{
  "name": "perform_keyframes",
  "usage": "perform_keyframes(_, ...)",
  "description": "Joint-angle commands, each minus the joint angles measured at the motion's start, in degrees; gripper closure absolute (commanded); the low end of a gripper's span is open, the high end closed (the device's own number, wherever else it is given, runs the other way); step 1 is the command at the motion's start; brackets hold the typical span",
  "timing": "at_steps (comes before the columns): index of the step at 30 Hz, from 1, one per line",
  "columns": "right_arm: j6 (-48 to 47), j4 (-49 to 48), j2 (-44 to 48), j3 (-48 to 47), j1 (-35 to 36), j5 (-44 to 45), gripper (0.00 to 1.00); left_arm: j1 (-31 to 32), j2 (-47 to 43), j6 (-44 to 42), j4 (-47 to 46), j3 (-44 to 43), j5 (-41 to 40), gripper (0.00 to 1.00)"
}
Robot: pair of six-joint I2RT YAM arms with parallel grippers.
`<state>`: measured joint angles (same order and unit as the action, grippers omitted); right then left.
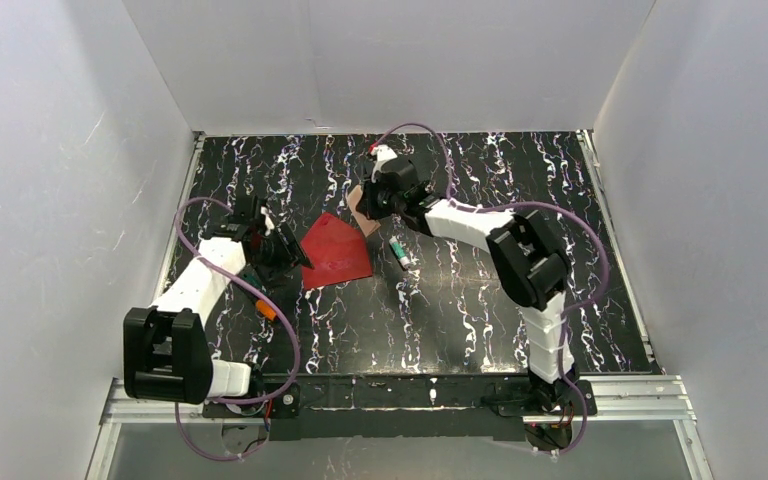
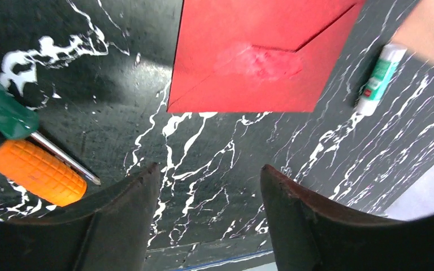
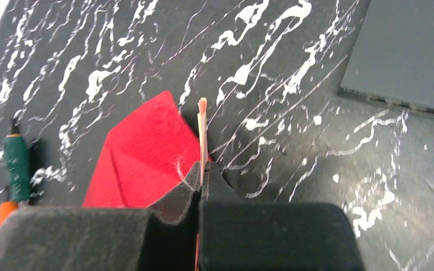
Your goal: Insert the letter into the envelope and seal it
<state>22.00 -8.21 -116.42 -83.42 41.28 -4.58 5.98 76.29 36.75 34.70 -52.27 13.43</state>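
Note:
The red envelope point(image 1: 335, 250) lies flat on the dark marbled table, left of centre, its triangular flap point(image 2: 271, 59) open, pointing to the far side. My left gripper point(image 1: 285, 248) hangs just left of it, jaws open with only bare table between them point(image 2: 209, 169). The envelope's near edge point(image 2: 243, 107) lies a little beyond the fingertips. My right gripper point(image 1: 370, 210) is above the envelope's far right corner, shut on the letter point(image 3: 202, 127), a thin pale sheet seen edge-on in the right wrist view and held upright. The letter point(image 1: 362, 203) looks tan in the top view.
A glue stick point(image 1: 398, 250) lies just right of the envelope. Two tools, one with an orange handle and one with a green handle point(image 2: 31, 169), lie by the left arm. A grey ribbed block point(image 3: 412, 51) shows in the right wrist view. White walls enclose the table.

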Motion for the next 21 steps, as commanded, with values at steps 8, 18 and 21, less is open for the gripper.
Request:
perform_keyframes(8,-7.0,-13.45,-14.29,-14.43,-0.14,-1.44,0.99,8.91,2.11,-2.05,-1.31,3.52,-1.8,0.58)
perform_keyframes(18,-6.4,-13.72,-18.66,-17.52,-0.83,-5.95,0.99,11.01,6.87,0.93,-3.32,6.27,-2.48,0.86)
perform_keyframes(21,-4.15,-12.06,-16.79,-15.74,-0.85,-6.15,0.99,11.68,6.88,3.87,-0.96,7.07,-7.09,0.92)
